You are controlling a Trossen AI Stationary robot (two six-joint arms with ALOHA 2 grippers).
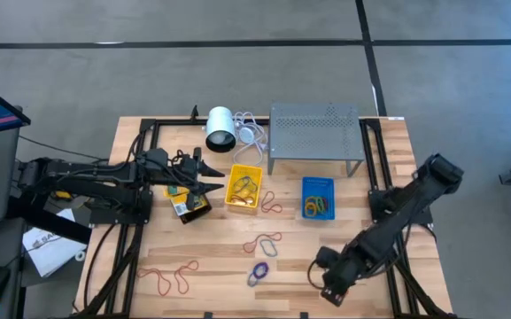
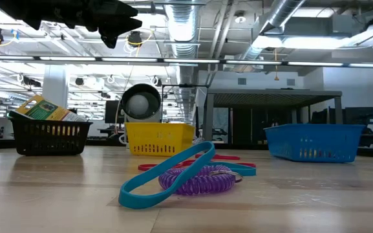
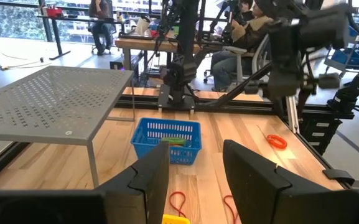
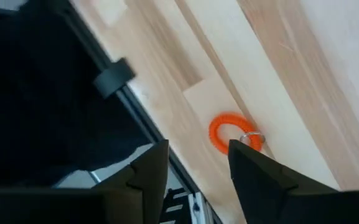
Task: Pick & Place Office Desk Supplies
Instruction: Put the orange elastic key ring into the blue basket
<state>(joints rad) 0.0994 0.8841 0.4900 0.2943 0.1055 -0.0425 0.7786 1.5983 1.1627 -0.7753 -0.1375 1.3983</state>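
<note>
My right gripper (image 4: pixel 193 163) hangs part-open and empty above the orange coil (image 4: pixel 228 132) at the table's five o'clock, ready to grasp it, while my left gripper (image 3: pixel 195 177) waits part-open and empty at nine.

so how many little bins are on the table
3: the black bin under the left gripper, the yellow bin at the middle, and the blue bin right of it, near the grey metal stand. None looks hidden.
</note>
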